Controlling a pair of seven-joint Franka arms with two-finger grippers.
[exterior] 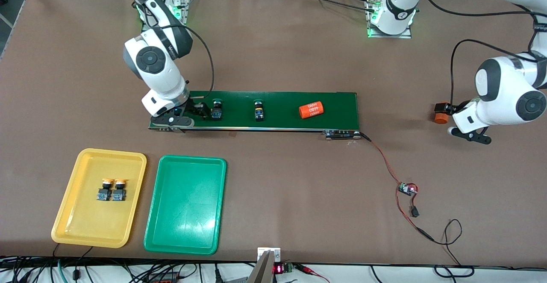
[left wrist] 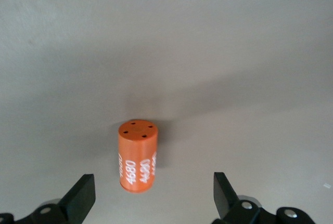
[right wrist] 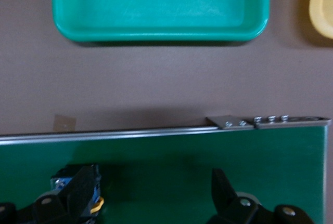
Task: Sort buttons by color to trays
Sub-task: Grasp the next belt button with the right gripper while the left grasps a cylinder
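Two green-capped buttons lie on the dark-green conveyor belt (exterior: 282, 103). One button (exterior: 216, 108) is just off my right gripper's fingertips, and the second button (exterior: 258, 110) lies farther along the belt. My right gripper (exterior: 199, 111) is open, low over the belt's end toward the right arm. In the right wrist view (right wrist: 153, 182) the near button's blue body (right wrist: 61, 181) shows beside one finger. Two yellow-capped buttons (exterior: 112, 190) lie side by side in the yellow tray (exterior: 77, 227). The green tray (exterior: 186, 231) holds nothing. My left gripper (exterior: 448, 114) is open.
An orange cylinder with white print (exterior: 311, 110) lies on the belt toward the left arm's end. Another orange cylinder (exterior: 441, 114) stands on the table at my left gripper (left wrist: 153, 180), just ahead of its fingertips (left wrist: 137, 156). A red cable and small board (exterior: 408, 188) lie near the belt's end.
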